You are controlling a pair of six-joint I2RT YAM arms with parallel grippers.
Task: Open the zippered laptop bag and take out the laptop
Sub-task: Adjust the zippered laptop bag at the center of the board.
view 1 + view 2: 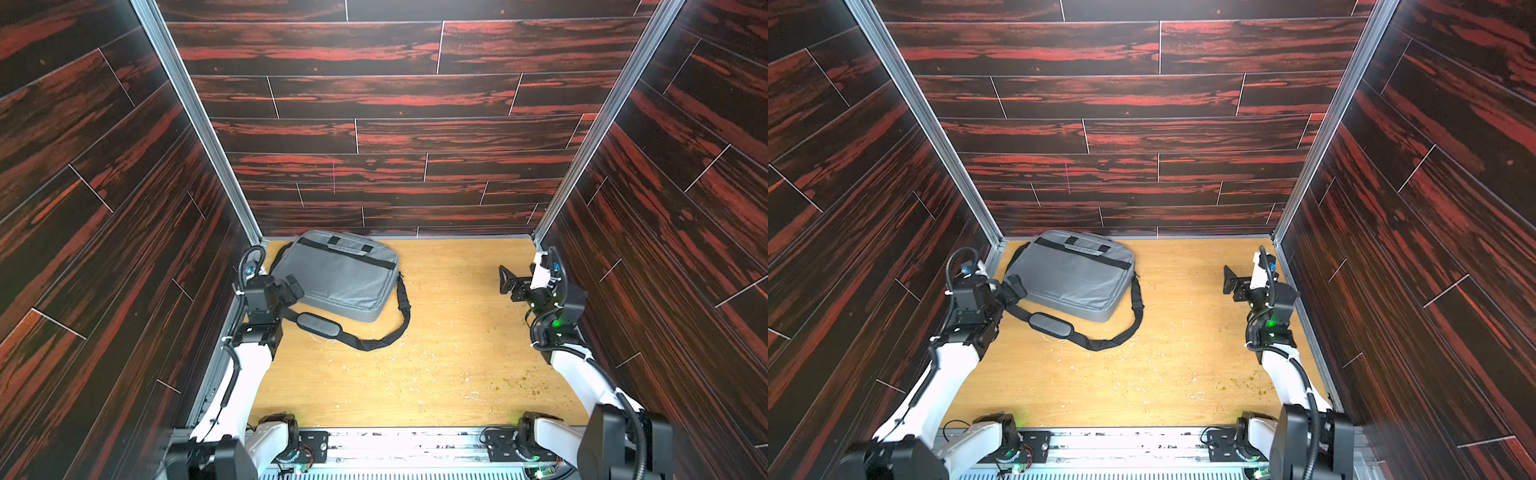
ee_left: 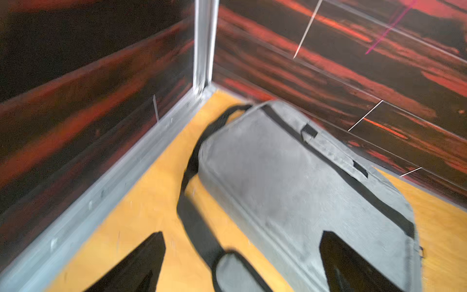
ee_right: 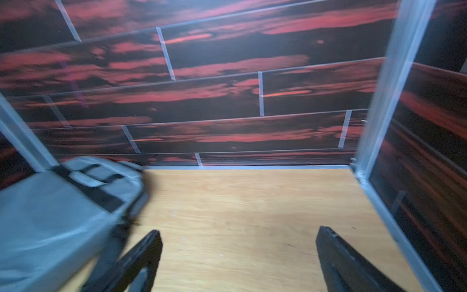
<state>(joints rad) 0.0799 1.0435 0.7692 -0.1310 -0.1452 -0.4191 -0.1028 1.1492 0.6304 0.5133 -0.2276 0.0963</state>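
Left wrist view: the left hand (image 2: 242, 232), jaws spread wide and holding nothing, straddles the near left edge of the bag (image 2: 290, 182). One finger (image 2: 338, 257) is over grey fabric and the other over bare worktop (image 2: 141, 202), with the strap (image 2: 194, 227) running between them. Whether anything touches cannot be told.

Both top views show the strap looping out across the board on the bag's near side. The bag lies flat toward the far left corner, its long axis running from far left to near right and its handles (image 1: 347, 245) on the far edge by the back wall. The opening probably lies along that far edge.

The right hand (image 1: 505, 282), equally wide and empty, hangs over bare board at the right, well apart from the bag, so the left arm is plainly nearer. No laptop is visible; it is presumably inside the bag.

The worktop is pale wood, scuffed and crumb-speckled toward the near right. Dark red wood-grain walls (image 1: 374, 124) close three sides, with metal posts (image 1: 199, 124) at the far corners.
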